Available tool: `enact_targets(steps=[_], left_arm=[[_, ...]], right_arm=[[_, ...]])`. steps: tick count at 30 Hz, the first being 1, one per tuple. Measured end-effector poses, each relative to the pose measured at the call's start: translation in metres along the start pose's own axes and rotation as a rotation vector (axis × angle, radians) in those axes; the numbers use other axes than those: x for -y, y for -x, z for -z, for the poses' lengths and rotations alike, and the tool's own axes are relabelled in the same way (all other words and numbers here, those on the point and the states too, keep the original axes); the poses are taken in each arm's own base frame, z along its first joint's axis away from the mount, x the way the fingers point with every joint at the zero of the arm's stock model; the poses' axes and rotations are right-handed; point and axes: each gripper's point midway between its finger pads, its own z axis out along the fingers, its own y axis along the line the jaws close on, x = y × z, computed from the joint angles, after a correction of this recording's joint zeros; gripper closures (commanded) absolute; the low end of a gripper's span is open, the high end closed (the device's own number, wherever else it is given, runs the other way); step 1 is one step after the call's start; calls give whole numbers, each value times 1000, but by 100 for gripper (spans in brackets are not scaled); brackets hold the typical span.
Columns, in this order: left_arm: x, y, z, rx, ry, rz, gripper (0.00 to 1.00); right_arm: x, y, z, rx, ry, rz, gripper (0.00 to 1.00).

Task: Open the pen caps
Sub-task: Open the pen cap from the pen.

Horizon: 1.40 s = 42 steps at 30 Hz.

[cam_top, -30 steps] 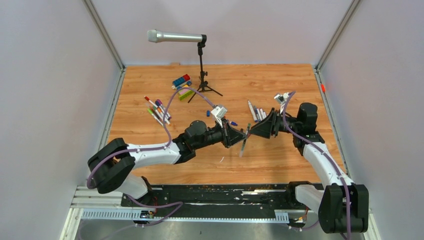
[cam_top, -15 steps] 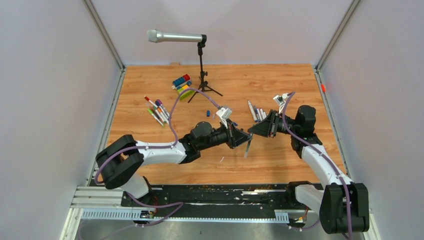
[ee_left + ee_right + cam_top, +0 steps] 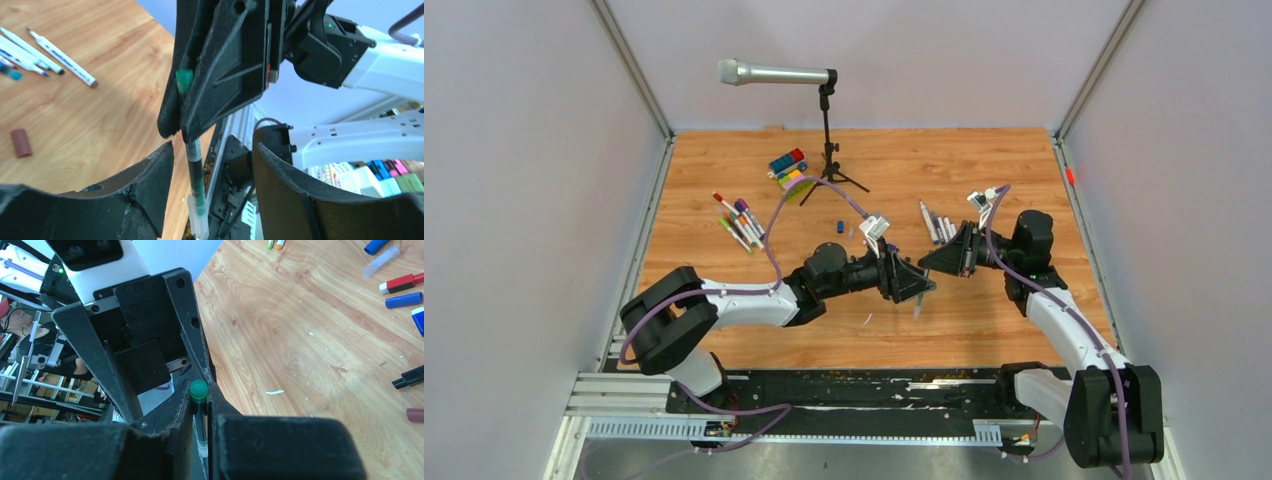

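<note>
- Wood-grain counter (image 3: 984,170), walled in by pale panels, at the instant of a handover: the left hand (image 3: 212,150), clamped a second ago, now stands spread, its two black fingers clear of the barrel on either side.
- Between those fingers hangs a slim marker pen (image 3: 196,172) with a dark barrel and a green tip, upright and lifted off the wood near the middle of the counter.
- Directly above it the right hand (image 3: 200,392), wide a second ago, has pressed together and now pinches the pen at its green top end, so the grip has passed wholly from one arm to the other.
- On this evidence the exchange looks like a regrasp, not a pull. Whether the green end is the cap, and whether any cap has come off this pen, cannot be told from these views.
- Loose pieces lie near the two hands: a stubby brown plastic cap (image 3: 21,142) and a short blue plastic cap (image 3: 839,226), both flat on the wood.
- Just beyond the right hand lies a row of white-barrelled pens (image 3: 939,225), side by side.
- Well apart, at the far left, a cluster of colour-ended marker pens (image 3: 739,222) appears to await its turn, which suggests the job is only partly done.
</note>
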Motion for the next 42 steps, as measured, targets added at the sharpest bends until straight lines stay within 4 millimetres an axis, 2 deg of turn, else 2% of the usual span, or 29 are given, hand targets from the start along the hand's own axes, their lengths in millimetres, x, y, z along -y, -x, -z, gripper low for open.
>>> enact_targets(steps=[6,11,15,18,25,31,33,35,36,38,39,40,42], left_arm=[[-3,-23,12,-81,-38,37,32],[-17,-52,26,-164,0,69,33],[-23,-66,32,-202,27,87,35],[-23,-66,32,-199,32,95,40],[-30,-60,24,-182,98,103,43],[-30,-60,19,-179,134,101,50],[-30,-61,17,-187,143,101,56],[-29,-60,15,-191,146,99,71],[-28,-60,13,-193,146,98,81],[-27,-61,10,-199,144,94,93],[-26,-61,9,-203,141,93,96],[-25,-61,8,-206,138,86,97],[-26,-62,7,-213,140,79,99]], right_arm=[[2,4,2,7,-11,13,100],[7,7,6,21,-30,6,100],[11,8,6,25,-42,-7,100],[12,8,6,26,-45,-9,100],[17,8,6,34,-67,-23,100],[19,9,6,40,-77,-22,100],[20,10,5,43,-82,-22,100],[20,10,5,45,-85,-22,100],[20,10,5,46,-87,-22,100],[21,11,5,49,-91,-21,100],[23,11,5,52,-97,-21,100],[23,11,6,53,-102,-25,97],[25,10,6,53,-111,-36,83]])
